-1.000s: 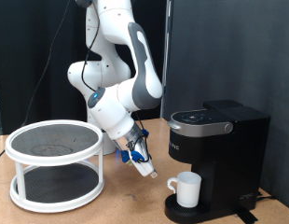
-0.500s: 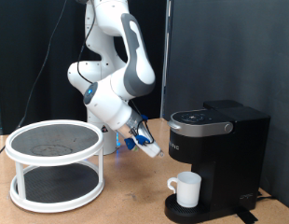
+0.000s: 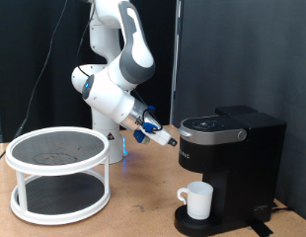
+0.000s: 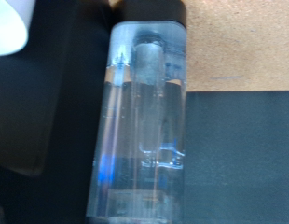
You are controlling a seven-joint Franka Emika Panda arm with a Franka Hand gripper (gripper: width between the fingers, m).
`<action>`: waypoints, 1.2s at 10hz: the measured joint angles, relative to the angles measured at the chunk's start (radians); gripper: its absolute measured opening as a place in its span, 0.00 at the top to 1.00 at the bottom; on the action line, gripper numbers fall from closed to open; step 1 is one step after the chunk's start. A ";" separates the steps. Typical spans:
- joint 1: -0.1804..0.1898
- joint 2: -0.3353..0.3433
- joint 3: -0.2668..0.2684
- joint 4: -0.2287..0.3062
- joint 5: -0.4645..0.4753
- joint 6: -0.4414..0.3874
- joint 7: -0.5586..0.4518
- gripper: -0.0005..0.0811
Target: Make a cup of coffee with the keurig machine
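The hand (image 3: 165,138), clamped on a clear cylinder (image 4: 144,103) (long axis tilted), hangs just beside the keurig (image 3: 230,158) lid; cup (image 3: 199,199) sits below

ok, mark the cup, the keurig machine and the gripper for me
cup (image 3: 198,200), exterior view, on the white body.
keurig machine (image 3: 242,148), exterior view, on the black side of the housing.
gripper (image 3: 169,141), exterior view, at the fingertips, beside the machine's lid.

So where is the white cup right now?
In the exterior view, the cup sits at lower right on the keurig machine's drip tray, under its spout.
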 joint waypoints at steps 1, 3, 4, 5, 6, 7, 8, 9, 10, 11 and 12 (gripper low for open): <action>0.001 -0.014 0.003 0.002 -0.016 -0.028 -0.004 0.09; 0.003 -0.080 0.011 0.001 -0.032 -0.074 -0.016 0.09; 0.004 -0.119 0.012 0.001 -0.033 -0.094 -0.018 0.09; 0.005 -0.156 0.011 0.003 -0.033 -0.122 -0.018 0.09; 0.005 -0.190 0.008 0.006 -0.033 -0.156 -0.012 0.09; 0.004 -0.222 0.003 0.011 -0.031 -0.188 0.002 0.09; 0.004 -0.252 -0.003 0.018 -0.029 -0.213 0.022 0.09; 0.003 -0.280 -0.008 0.027 -0.027 -0.231 0.044 0.09; 0.001 -0.306 -0.015 0.037 -0.026 -0.248 0.073 0.09; 0.000 -0.329 -0.025 0.046 -0.013 -0.270 0.105 0.09; 0.000 -0.349 -0.037 0.049 -0.004 -0.288 0.132 0.09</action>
